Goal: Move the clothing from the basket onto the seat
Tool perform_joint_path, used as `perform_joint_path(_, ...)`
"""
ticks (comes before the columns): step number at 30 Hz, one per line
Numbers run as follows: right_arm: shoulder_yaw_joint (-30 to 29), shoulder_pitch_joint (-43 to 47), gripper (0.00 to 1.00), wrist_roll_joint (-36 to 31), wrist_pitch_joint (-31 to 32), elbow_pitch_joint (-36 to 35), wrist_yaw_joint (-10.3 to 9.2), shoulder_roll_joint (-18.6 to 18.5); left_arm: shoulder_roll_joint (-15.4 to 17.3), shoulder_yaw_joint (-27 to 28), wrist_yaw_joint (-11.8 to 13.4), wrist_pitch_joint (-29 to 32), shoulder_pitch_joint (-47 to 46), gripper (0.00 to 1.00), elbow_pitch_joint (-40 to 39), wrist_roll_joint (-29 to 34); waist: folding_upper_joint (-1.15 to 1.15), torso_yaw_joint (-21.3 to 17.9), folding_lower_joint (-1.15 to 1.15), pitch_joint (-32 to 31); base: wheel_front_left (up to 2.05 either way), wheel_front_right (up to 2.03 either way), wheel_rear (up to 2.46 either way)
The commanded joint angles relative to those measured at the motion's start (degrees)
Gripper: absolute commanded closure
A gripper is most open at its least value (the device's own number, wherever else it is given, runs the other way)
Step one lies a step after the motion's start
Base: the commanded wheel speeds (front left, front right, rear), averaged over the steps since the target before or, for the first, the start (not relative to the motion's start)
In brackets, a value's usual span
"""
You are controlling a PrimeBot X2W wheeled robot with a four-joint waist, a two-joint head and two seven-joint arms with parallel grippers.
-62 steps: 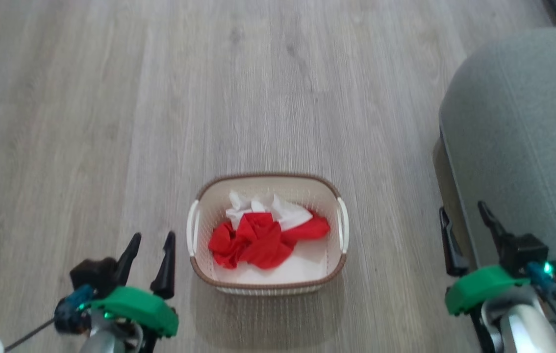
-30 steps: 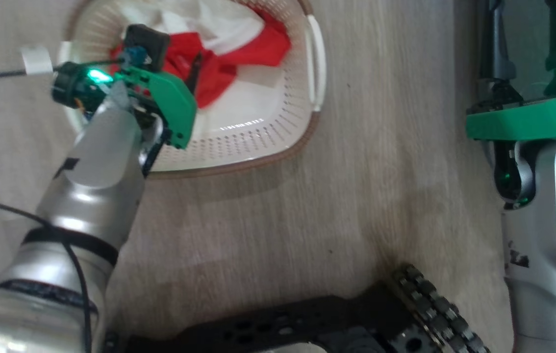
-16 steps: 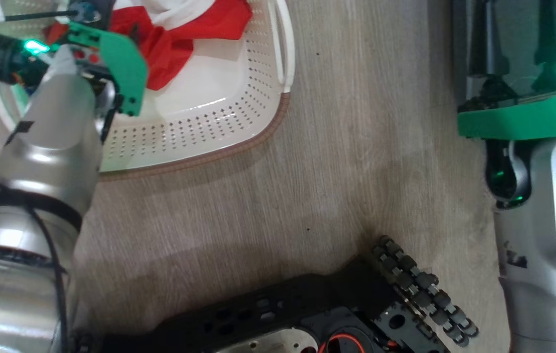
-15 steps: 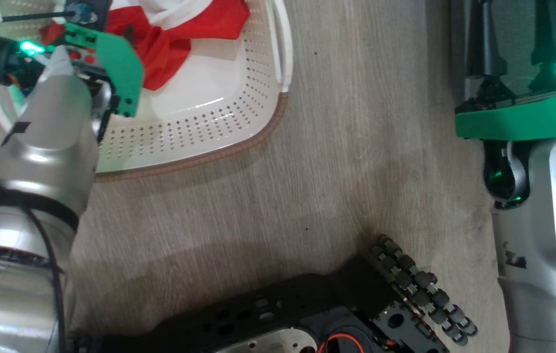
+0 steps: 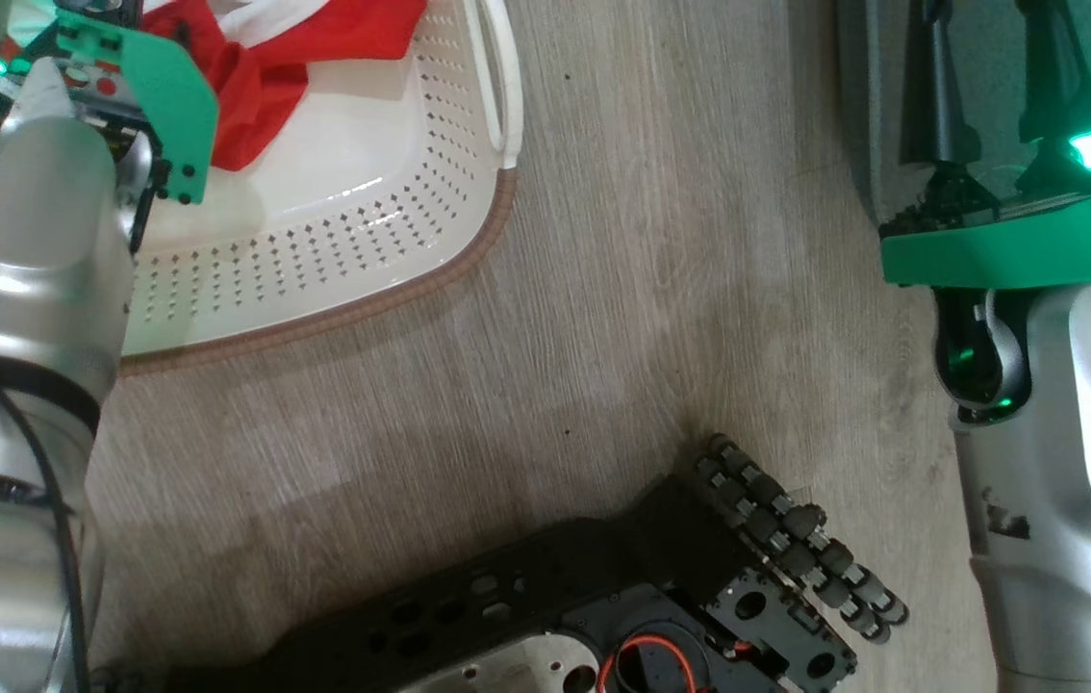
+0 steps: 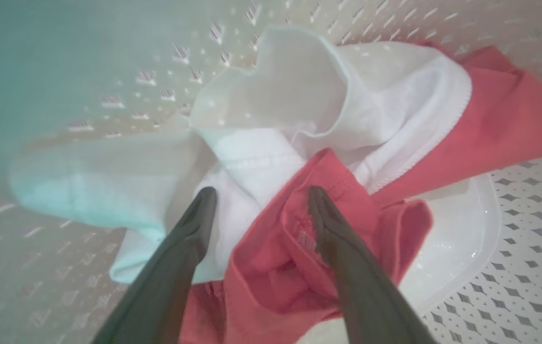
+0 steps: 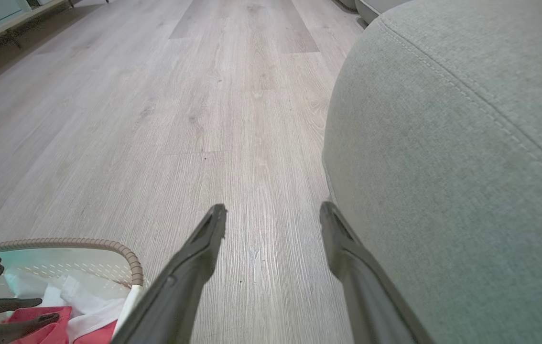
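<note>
Left gripper [image 6: 261, 191] down in the basket [image 5: 392, 221], fingers spread over the clothing [image 6: 491, 124].
Head view: the basket sits on the floor [image 5: 651, 289] at upper left with red and white clothing inside and the left arm reaching in. Left wrist view: the fingers are apart and straddle a red fold, pinching nothing. Right wrist view: the right gripper [image 7: 273, 209], fingers apart, hangs above the floor just beside the seat [image 7: 443, 167].
</note>
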Motion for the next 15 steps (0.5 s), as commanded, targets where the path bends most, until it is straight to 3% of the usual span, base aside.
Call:
perform_joint_path(1, 0.4, 3.1, 0.00, 0.5, -0.4, -1.7, -0.02, 0.1, 1.9, 0.0, 0.4, 0.3, 0.3, 0.00, -0.2, 0.4, 0.00, -0.2, 0.00, 0.2, 0.00, 0.00, 0.00)
perform_joint_path(4, 0.1, 3.4, 0.00, 0.6, -0.4, -1.8, -0.02, 0.1, 1.8, -0.4, 0.3, 0.7, 0.6, 0.00, 0.0, 0.4, 0.00, -0.1, 0.00, 0.3, 0.00, 0.00, 0.00)
perform_joint_path(5, 0.0, 3.5, 0.00, 0.6, -0.4, -1.8, -0.02, 0.1, 1.8, -0.5, 0.3, 0.7, 0.7, 0.07, 0.0, 0.3, 0.00, -0.1, 0.00, 0.3, 0.00, 0.00, 0.00)
perform_joint_path(6, -0.1, 3.6, 0.00, 0.5, -0.4, -1.8, -0.02, 0.1, 1.7, -0.7, 0.2, 0.7, 0.8, 0.52, 0.0, 0.3, 0.00, -0.1, 0.00, 0.3, 0.00, 0.00, 0.00)
perform_joint_path(7, -0.2, 3.6, 0.00, 0.5, -0.4, -1.8, -0.02, 0.1, 1.6, -0.8, 0.2, 0.6, 0.8, 0.70, 0.1, 0.3, 0.00, 0.0, 0.00, 0.3, 0.00, 0.00, 0.00)
perform_joint_path(8, -0.3, 3.6, 0.00, 0.4, -0.4, -1.8, -0.02, 0.1, 1.5, -0.9, 0.1, 0.5, 0.8, 1.00, 0.1, 0.2, 0.00, 0.0, 0.00, 0.3, 0.00, 0.00, 0.00)
perform_joint_path(15, -1.3, 2.9, 0.00, -0.1, -0.4, -1.4, -0.02, 0.1, 0.0, -1.2, -1.5, -1.5, 0.9, 1.00, 0.1, -0.7, 0.00, 0.9, 0.00, -0.6, 0.00, 0.00, 0.00)
